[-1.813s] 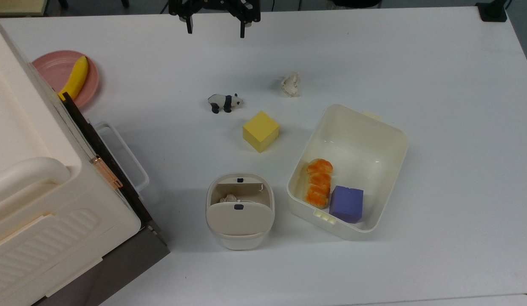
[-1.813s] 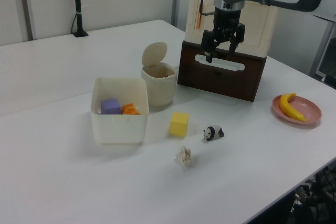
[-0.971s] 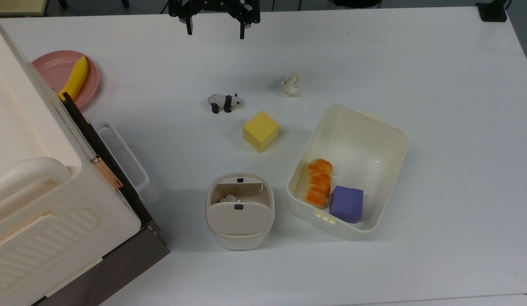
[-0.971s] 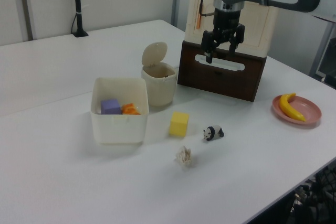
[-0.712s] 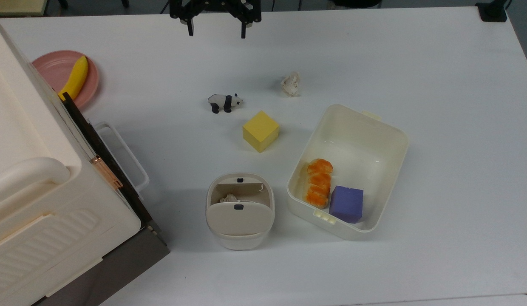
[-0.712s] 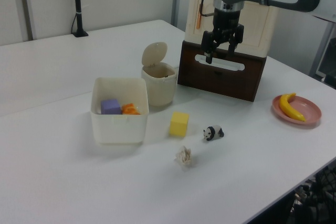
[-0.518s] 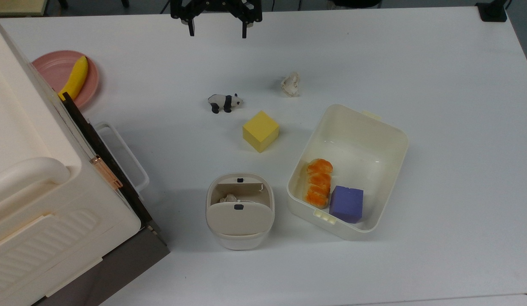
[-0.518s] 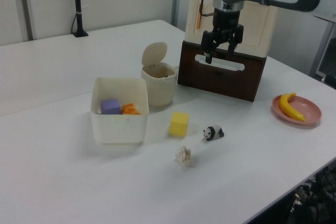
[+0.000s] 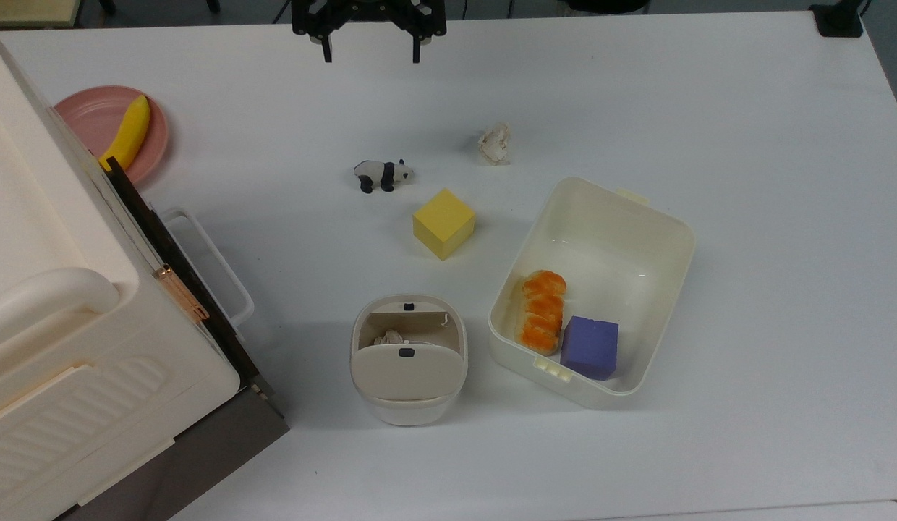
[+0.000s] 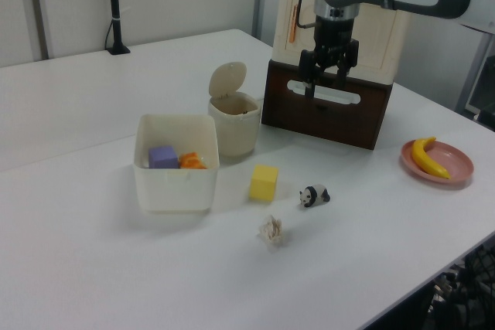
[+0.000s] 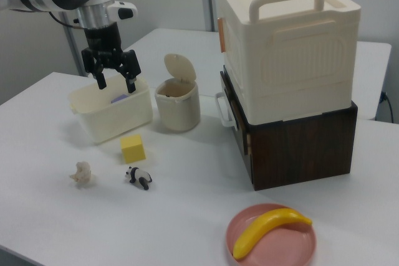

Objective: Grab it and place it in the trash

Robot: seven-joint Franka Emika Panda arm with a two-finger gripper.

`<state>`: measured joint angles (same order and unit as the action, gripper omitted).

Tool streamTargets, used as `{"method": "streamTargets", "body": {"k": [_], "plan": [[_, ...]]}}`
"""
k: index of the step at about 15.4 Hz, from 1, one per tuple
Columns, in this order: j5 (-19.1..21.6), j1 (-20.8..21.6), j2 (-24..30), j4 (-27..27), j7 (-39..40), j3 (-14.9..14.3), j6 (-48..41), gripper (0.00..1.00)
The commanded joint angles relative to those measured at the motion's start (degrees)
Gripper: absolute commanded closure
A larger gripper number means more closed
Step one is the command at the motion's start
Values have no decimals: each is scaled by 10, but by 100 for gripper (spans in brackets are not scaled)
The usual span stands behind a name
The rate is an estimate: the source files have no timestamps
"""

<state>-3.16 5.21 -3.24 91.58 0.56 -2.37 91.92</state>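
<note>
White tabletop (image 9: 745,145) carries everything here, and the off-white tissue wad (image 9: 495,142) lies loose on it, touched by nothing. In the top view the wad sits to the right of the panda figurine (image 9: 382,174), above the yellow cube (image 9: 443,223) and just above the upper left corner of the large cream tub (image 9: 680,239), apart from all three. The tub holds an orange bread piece (image 9: 541,311) and a purple block (image 9: 590,347), side by side.

The small cream trash bin (image 9: 409,359) stands below the cube in the top view, left of the tub, its flap lid tipped up — the left view shows the lid (image 10: 227,79) raised above the rim. Something pale and crumpled shows inside the opening.

The gripper (image 9: 370,47) hangs at the top edge of the top view, well apart from the wad and raised off the tabletop; its jaws stand wide and hold nothing. In the right view it hovers above the tub's far side.

A stacked cream and dark brown cabinet (image 11: 293,79) stands beside the bin, and a pink plate (image 9: 87,123) with a banana (image 9: 128,132) lies near it.
</note>
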Motion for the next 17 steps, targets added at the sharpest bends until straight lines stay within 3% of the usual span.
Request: {"method": "streamTargets", "body": {"k": [1, 10, 13, 17], "plan": [[16, 5, 11, 21, 23, -3, -17, 0], [16, 20, 12, 61, 17, 4, -11, 0], [17, 42, 13, 103, 16, 10, -7, 0], [16, 94, 10, 183, -30, 13, 78, 0]]}}
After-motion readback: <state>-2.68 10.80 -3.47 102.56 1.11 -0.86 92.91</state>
